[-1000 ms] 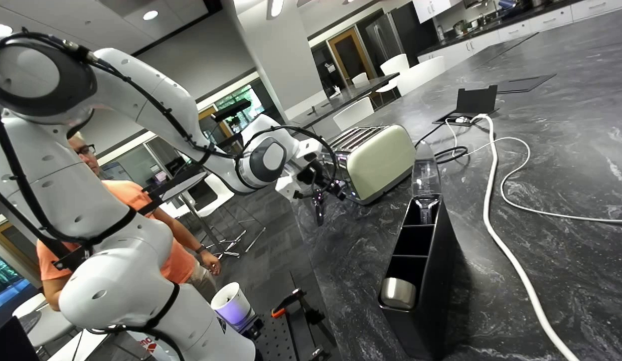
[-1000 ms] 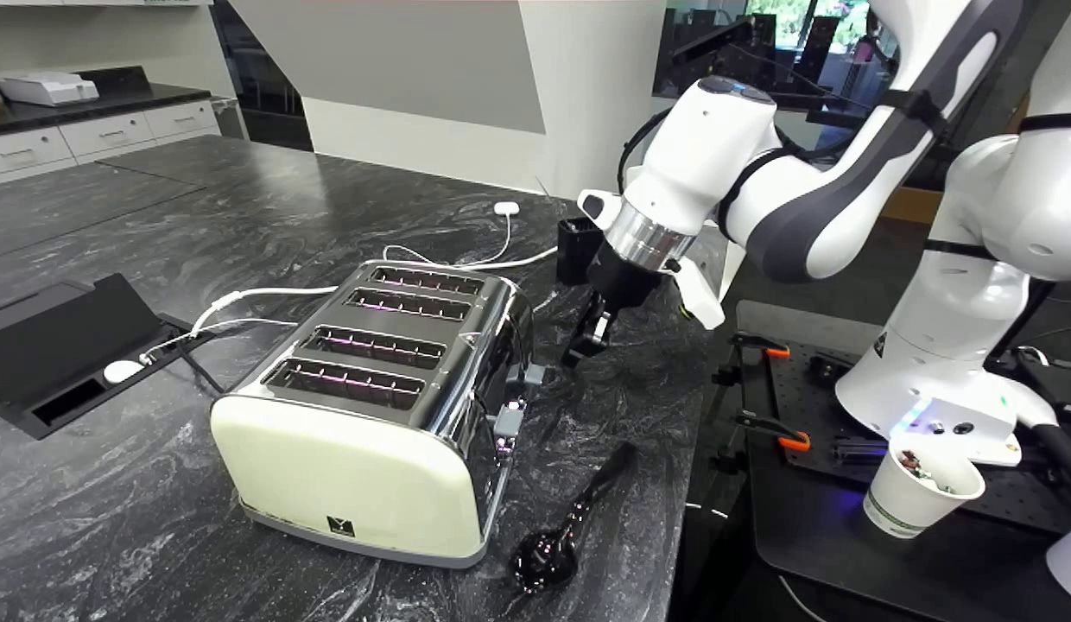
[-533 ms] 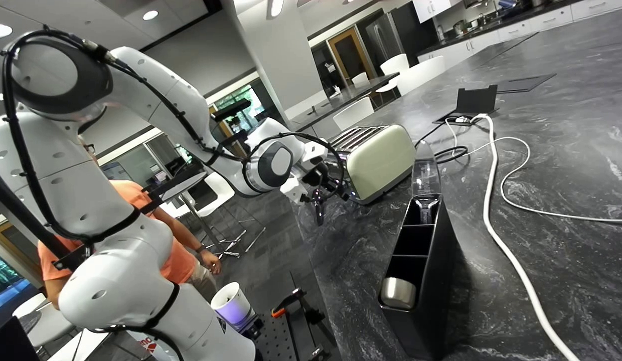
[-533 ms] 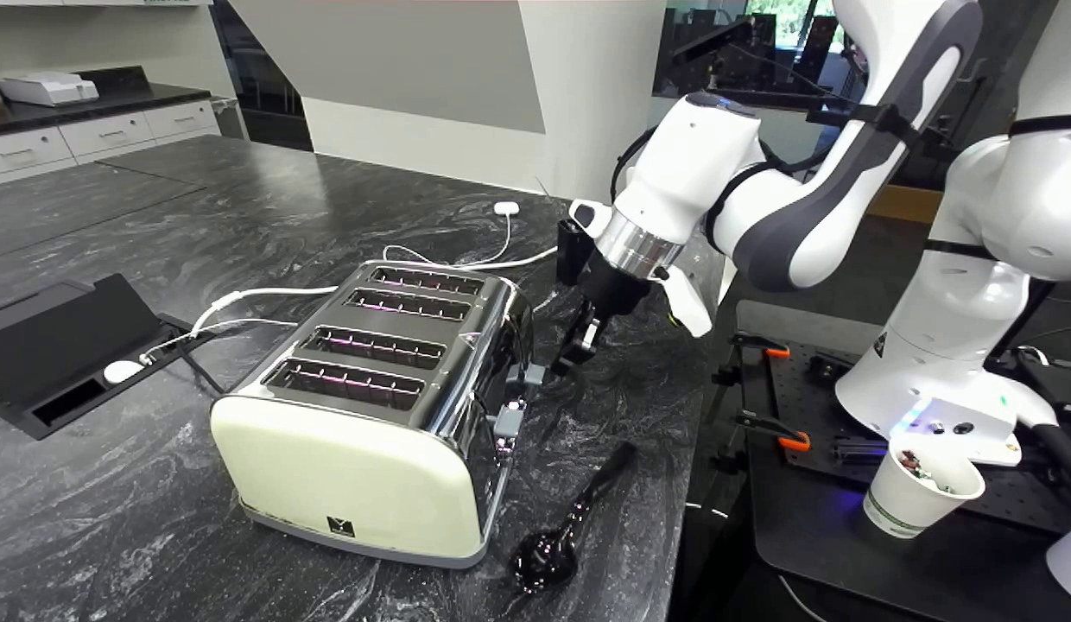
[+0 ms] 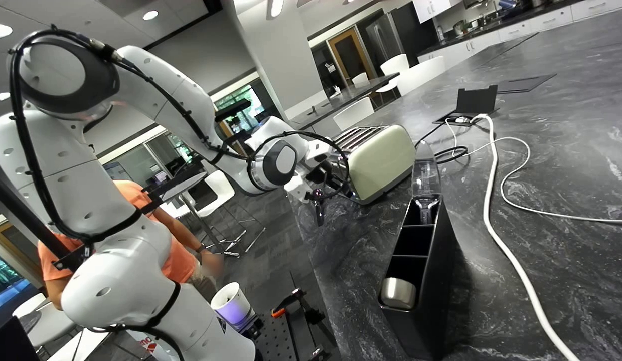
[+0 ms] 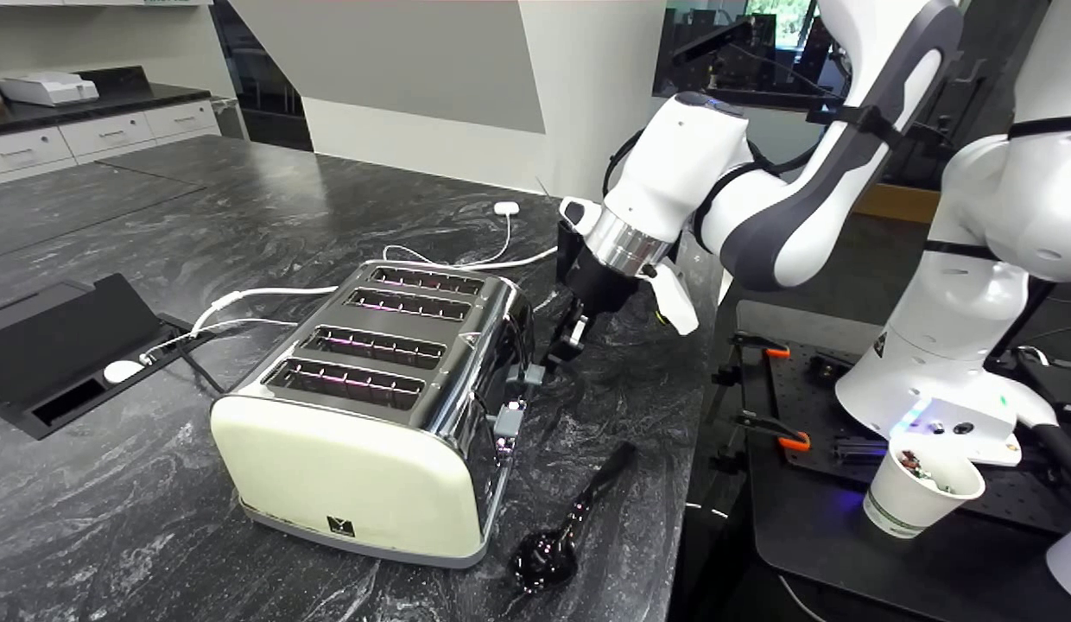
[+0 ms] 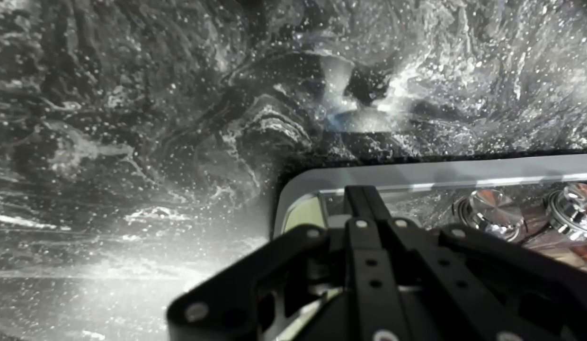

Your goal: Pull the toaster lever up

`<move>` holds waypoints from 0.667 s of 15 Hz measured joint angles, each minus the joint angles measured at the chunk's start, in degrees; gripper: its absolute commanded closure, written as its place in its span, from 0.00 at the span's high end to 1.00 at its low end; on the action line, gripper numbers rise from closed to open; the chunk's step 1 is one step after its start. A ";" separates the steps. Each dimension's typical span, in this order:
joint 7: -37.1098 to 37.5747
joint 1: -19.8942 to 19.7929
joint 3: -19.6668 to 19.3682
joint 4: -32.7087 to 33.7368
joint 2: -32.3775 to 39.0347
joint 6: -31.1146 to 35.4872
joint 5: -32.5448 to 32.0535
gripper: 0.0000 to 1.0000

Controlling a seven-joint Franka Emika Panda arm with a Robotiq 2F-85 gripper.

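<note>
Dark, white-streaked stone countertop (image 6: 268, 216) ran across an exterior view toward a pale wall (image 6: 423, 142). On it the cream-sided toaster (image 6: 345, 479) stood upright, its silver end (image 6: 488, 380) turned to three o'clock, facing my base (image 6: 924, 389), presumably to put the controls in reach. Its black cord (image 6: 199, 367) led off at nine o'clock toward a raised hatch (image 6: 69, 320), likely for power. From the silver end jutted two grey tabs: a nearer tab (image 6: 510, 420) and, farther off, the lever (image 6: 527, 374), which I judged to be my target. At that lever's two o'clock, just beside it, hung my pincer (image 6: 554, 358), tilted downward; whether we touched could not be told. The wrist view showed its fingers (image 7: 357, 201) clenched together, tips toward twelve o'clock, nothing visible between them, probably to form one slim prod for pushing the lever up from below. A black ladle-like utensil (image 6: 544, 560) lay at the toaster's four o'clock, and a low sweep might have knocked it.
</note>
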 measured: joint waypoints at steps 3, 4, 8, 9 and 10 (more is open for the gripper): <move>0.00 1.76 -1.36 0.77 0.80 0.00 -0.51 0.00; 0.00 2.44 -1.88 1.08 1.15 0.00 -0.63 0.00; 0.02 6.02 -5.24 2.23 2.25 0.00 -1.05 0.00; 0.12 7.20 -6.41 2.28 2.27 0.00 -1.32 0.00; 0.55 8.52 -7.72 2.34 2.27 -0.01 -1.69 0.00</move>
